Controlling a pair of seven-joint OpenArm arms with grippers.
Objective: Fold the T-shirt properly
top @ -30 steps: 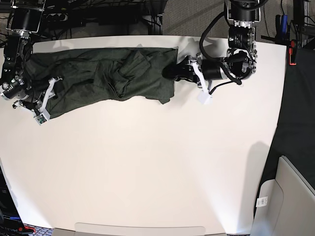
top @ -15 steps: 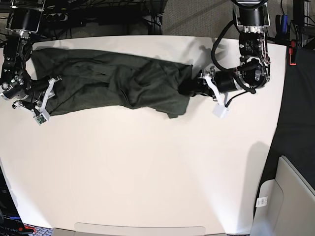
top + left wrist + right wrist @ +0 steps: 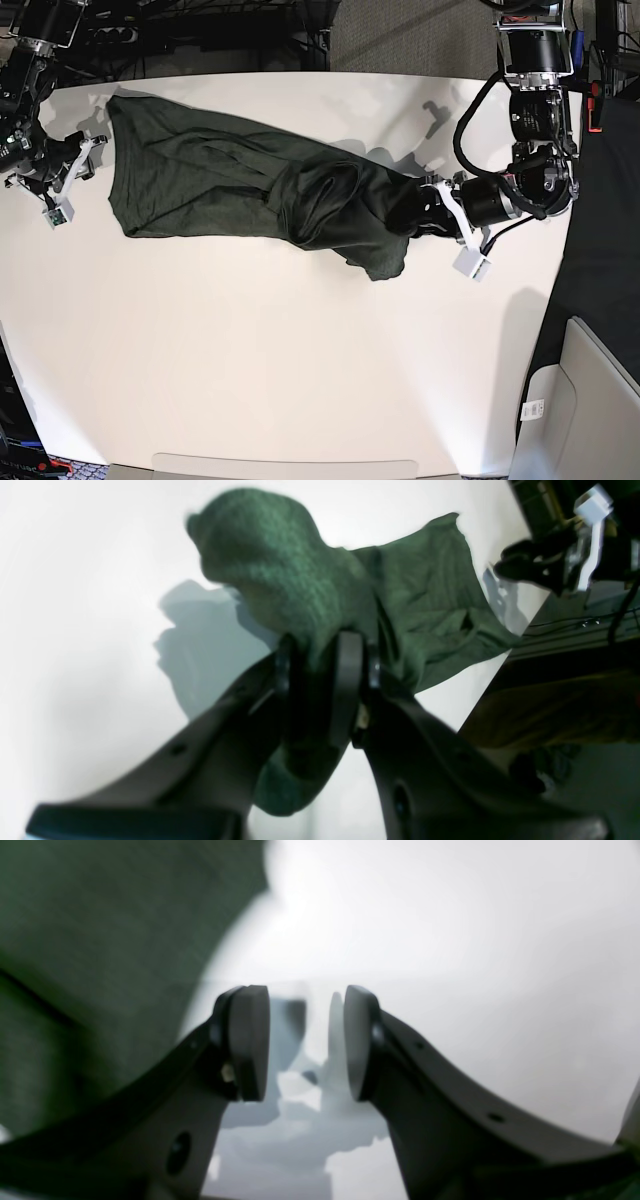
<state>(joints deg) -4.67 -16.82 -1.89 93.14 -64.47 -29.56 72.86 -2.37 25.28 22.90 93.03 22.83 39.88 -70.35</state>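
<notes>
My right gripper (image 3: 75,170) hangs with its jaws apart and empty, the T-shirt (image 3: 250,185) just beside it. The shirt stretches across the table (image 3: 300,380) to my left gripper (image 3: 317,665), which pinches its bunched end.

Left pincer (image 3: 425,216) tips hidden in T-shirt (image 3: 240,185) bunch.

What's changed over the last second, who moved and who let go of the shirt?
The left gripper, shut on the T-shirt, dragged its end toward the base view's right and lower, pulling the bunched cloth along with it. The right gripper came off the other end; it now stands open over bare table, beside the fabric. The left grip itself is unchanged.
</notes>
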